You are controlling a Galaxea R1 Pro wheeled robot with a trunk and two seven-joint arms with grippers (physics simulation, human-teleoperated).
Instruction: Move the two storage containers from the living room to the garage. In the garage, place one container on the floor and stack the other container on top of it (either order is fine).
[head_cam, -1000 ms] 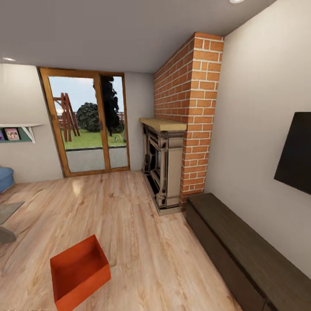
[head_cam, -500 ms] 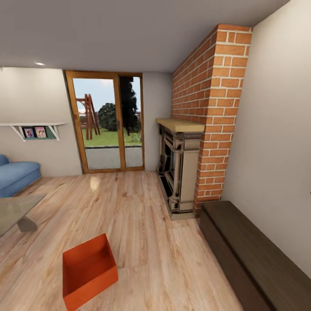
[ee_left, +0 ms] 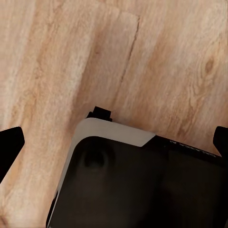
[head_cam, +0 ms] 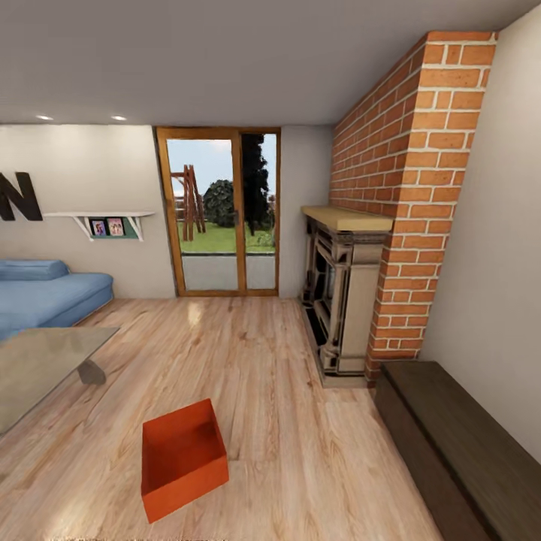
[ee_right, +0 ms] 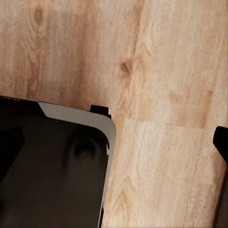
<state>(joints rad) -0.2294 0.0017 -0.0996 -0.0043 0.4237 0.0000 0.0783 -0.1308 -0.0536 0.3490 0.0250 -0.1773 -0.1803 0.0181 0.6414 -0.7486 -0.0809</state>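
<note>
Living room: plank floor (head_cam: 285,391), sofa (head_cam: 45,297) and glass table (head_cam: 37,361) at left, glass doors (head_cam: 222,218) ahead, fireplace (head_cam: 346,300) and dark bench (head_cam: 458,443) at right.
One orange container (head_cam: 182,458) rests on floor, open side up, turned askew, near, left of centre, clear of table.
Step, judged: approach container.
Drive base square to container; avoid table corner; stop with container centred between arms.
Left gripper (ee_left: 114,142): fingers wide apart, holding nothing.
Right gripper (ee_right: 114,137): both fingertips visible, wide apart.

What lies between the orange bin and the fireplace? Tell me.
Bare light wood plank floor: the head view shows nothing standing between the storage container and the fireplace.
</note>
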